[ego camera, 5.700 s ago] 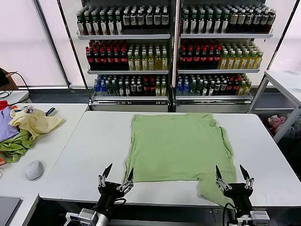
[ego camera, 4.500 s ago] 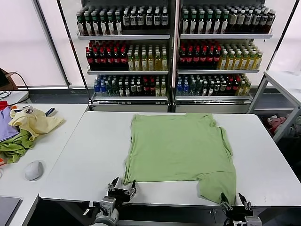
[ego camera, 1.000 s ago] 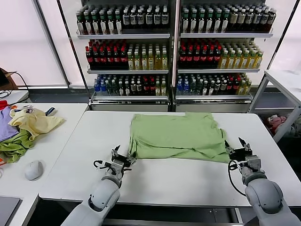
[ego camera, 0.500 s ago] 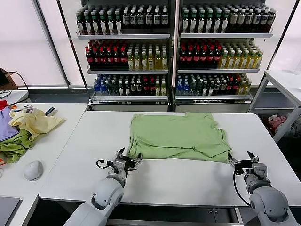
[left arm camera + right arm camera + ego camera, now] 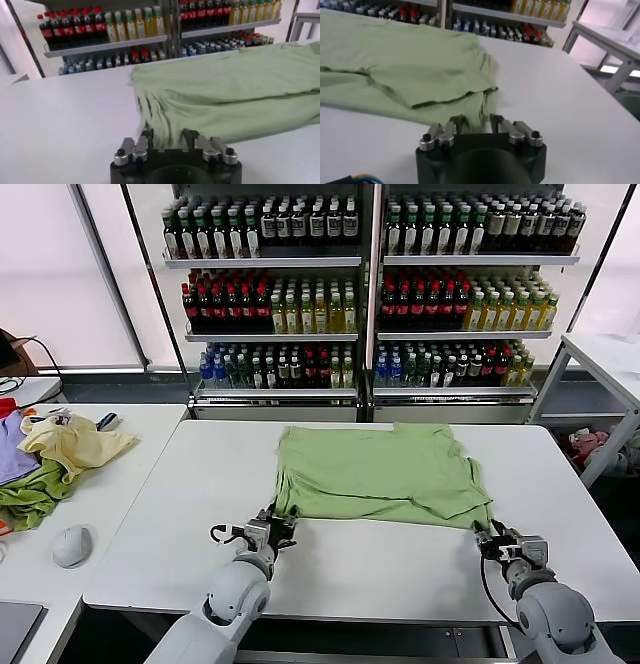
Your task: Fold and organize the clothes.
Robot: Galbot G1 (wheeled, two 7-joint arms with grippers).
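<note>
One soft sage-green shirt [image 5: 380, 474], folded once into a wide creased band with bunched edges, lies flat on the smooth white table [image 5: 160, 524]. Two grippers: left gripper [image 5: 277, 527] is closing on the shirt's near left corner, right gripper [image 5: 497, 541] is closing on the near right corner, neither clamped yet. Behind, two shelving units [image 5: 370, 294] hold many bottles; a side table [image 5: 130, 424] holds a heap of yellow, green and purple garments [image 5: 50, 459].

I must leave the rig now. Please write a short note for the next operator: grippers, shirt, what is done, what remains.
Left gripper: part open, closing on the near left corner of the green shirt.
Right gripper: part open, closing on the near right corner.
Shirt: on the white table, folded once, a wide band.
Done: first fold.
Left: further folds, then put it away.
</note>
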